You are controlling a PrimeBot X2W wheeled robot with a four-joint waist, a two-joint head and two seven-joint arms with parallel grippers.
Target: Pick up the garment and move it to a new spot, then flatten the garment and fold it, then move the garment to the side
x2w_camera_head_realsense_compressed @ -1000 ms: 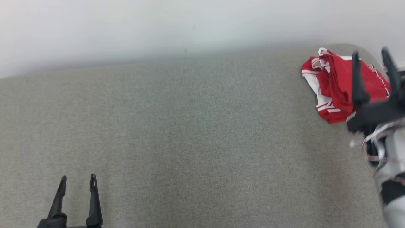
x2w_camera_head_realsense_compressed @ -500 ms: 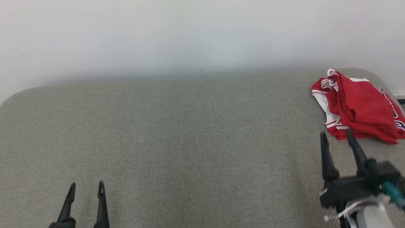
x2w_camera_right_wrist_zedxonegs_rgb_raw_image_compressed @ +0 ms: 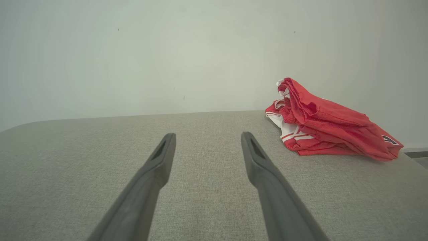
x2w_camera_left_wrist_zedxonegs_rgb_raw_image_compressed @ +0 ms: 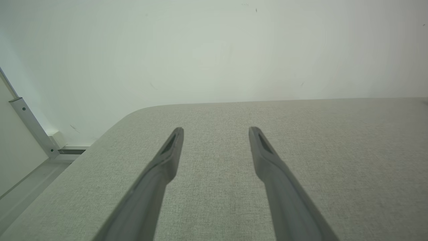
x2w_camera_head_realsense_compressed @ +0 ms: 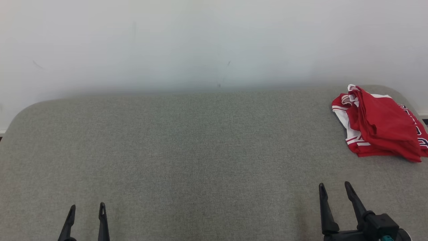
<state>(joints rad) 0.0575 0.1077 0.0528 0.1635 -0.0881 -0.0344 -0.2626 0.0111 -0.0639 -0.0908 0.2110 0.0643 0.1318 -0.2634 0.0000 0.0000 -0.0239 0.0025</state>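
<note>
Pale wall [x2w_camera_head_realsense_compressed: 200, 40]: closes the far side of the work area, directly behind the table.

Grey cloth-covered table [x2w_camera_head_realsense_compressed: 200, 150]: broad, with rounded corners. Most of its surface lies bare, which leaves the middle free as working room.

Red garment [x2w_camera_head_realsense_compressed: 378, 130] with white trim: lies in a compact, layered bundle at the far right corner of the table, near the rim and well apart from both tools. Its loosely folded shape and its place at the margin suggest that the folding and the move to the side are done or nearly done; the upper layers are rumpled, not flat.

Right gripper [x2w_camera_head_realsense_compressed: 334, 184]: near the front edge, short of the garment, fingers spread wide, nothing between them, touching no cloth.

Left gripper [x2w_camera_head_realsense_compressed: 87, 206]: at the front left, fingers likewise spread and empty, pointing over bare table; it appears parked out of the way.
</note>
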